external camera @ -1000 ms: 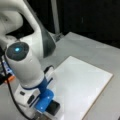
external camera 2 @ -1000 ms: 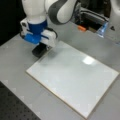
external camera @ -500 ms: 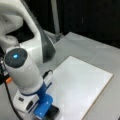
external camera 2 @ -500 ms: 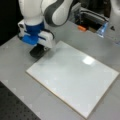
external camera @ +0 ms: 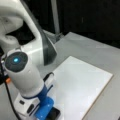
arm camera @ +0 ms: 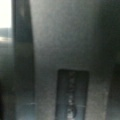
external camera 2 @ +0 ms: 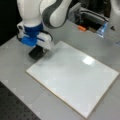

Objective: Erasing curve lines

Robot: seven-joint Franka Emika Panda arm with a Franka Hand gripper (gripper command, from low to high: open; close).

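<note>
While hovering at the white board's [external camera 2: 75, 80] corner, left of frame in a front view, gripper [external camera 2: 37, 51] holds the black eraser block [external camera 2: 35, 53]. Jaws: closed on the block. No curve lines visible on the board. Grey table [external camera 2: 15, 75] beneath.

No curve lines can be made out in either front view.

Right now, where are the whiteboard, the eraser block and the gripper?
whiteboard [external camera 2: 75, 77]: front view, bare middle of its surface.
eraser block [external camera 2: 35, 53]: front view, its dark top.
gripper [external camera 2: 38, 48]: front view, fingertips holding the eraser.
</note>
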